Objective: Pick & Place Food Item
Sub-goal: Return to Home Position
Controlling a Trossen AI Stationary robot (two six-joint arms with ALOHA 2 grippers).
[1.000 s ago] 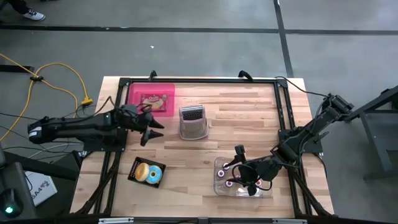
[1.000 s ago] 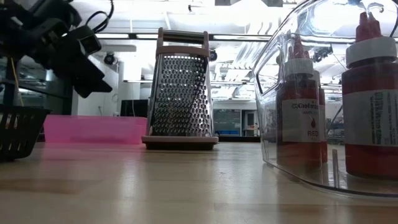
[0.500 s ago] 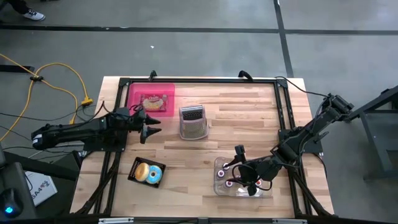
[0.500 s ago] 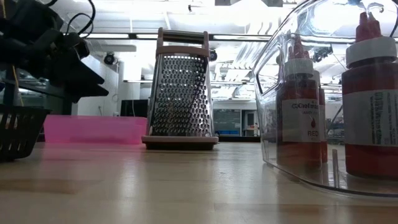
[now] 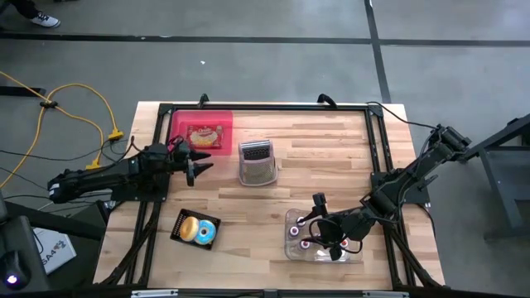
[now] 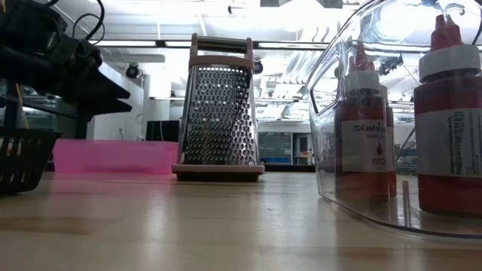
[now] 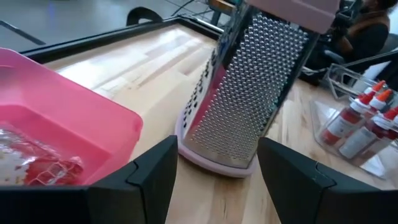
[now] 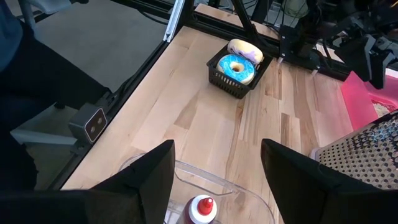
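A food packet (image 5: 203,132) lies in the pink bin (image 5: 178,124) at the table's far left; the left wrist view shows the packet (image 7: 37,169) inside the pink bin (image 7: 93,127). My left gripper (image 5: 197,167) hovers open just near of the bin, between it and the metal grater (image 5: 257,161), and touches nothing. Its fingers frame the grater (image 7: 249,93) in the left wrist view. The low view has the left gripper (image 6: 94,79) above the table. My right gripper (image 5: 319,222) waits open over the clear container (image 5: 298,248) of red bottles.
A black basket (image 5: 186,236) with two donuts (image 8: 239,62) sits near the table's near left. The grater (image 6: 218,105) stands upright mid-table. The clear container (image 6: 331,113) holds red sauce bottles (image 6: 448,128). A black frame runs around the table. Bare wood lies between grater and basket.
My left gripper has drawn back toward the table's far left, closer to the pink bin. Nothing on the table has moved, and the right arm has kept still.
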